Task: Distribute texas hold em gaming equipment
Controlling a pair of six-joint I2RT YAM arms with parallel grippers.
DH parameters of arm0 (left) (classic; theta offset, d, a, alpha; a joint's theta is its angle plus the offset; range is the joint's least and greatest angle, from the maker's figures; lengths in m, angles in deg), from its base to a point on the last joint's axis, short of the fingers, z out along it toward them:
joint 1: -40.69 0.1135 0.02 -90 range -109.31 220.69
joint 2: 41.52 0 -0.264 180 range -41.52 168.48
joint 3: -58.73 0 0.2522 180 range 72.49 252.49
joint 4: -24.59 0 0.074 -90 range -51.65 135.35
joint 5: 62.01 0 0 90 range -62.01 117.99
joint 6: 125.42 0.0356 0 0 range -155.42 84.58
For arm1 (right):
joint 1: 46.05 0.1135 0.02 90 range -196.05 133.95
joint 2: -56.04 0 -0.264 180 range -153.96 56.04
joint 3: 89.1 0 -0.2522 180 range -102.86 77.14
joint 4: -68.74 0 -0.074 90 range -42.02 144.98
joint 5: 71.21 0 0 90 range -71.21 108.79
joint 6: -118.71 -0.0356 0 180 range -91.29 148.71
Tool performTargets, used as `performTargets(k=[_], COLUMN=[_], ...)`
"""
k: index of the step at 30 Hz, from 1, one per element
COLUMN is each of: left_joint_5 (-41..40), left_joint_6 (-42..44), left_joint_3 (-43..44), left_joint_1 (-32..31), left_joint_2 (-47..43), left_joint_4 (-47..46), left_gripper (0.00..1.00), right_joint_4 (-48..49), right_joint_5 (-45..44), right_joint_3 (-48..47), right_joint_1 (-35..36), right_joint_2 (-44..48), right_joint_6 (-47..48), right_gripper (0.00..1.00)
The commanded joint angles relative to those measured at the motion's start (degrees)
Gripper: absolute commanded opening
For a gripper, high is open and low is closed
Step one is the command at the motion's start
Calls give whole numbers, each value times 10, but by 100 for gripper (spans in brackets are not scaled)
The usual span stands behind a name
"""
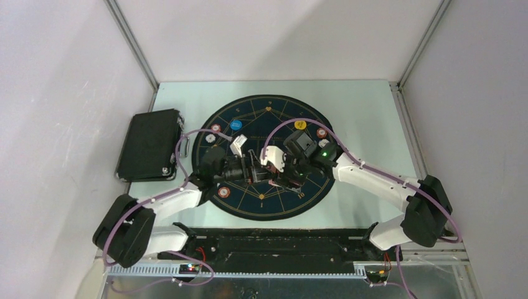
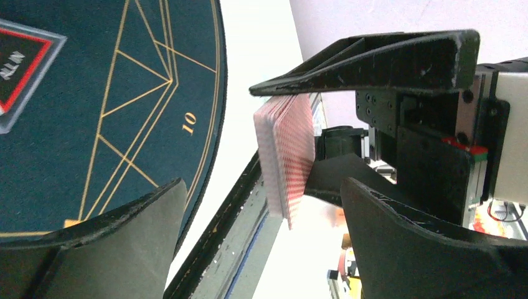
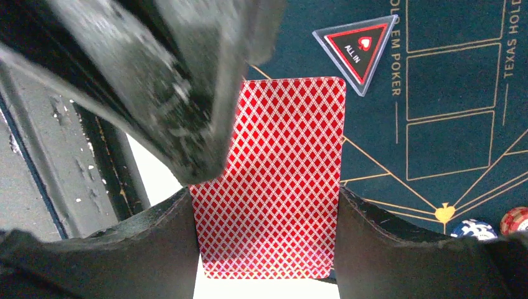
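Both arms are reaching inward over the counter, the left arm from the near left and the right arm from the near right, their wrists almost meeting. The right end effector is clamping a deck of cards between its two fingers. The left end effector is facing it, its fingers spread wide apart.

You're looking at lab test cell: plain white panel walls; aluminium frame posts; pale desk; slotted cable duct along near edge; exposed purple wiring.
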Motion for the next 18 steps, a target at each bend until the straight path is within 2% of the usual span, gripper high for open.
performTargets(k=[1, 14, 18], left_joint_5=[17, 15, -9], left_joint_6=[-7, 14, 38], left_joint_3=[39, 77, 82], left_joint_1=[-21, -48, -48], left_joint_2=[27, 86, 79], left_joint_4=[-46, -21, 27], left_gripper=[100, 100, 99], right_joint_4=[6, -3, -3], right_joint_5=[13, 17, 18], right_joint_3=[-17, -25, -26], right_joint_1=[11, 14, 14], right_joint_2=[18, 16, 17], right_joint_6=[0, -6, -9], right_gripper=[0, 0, 0])
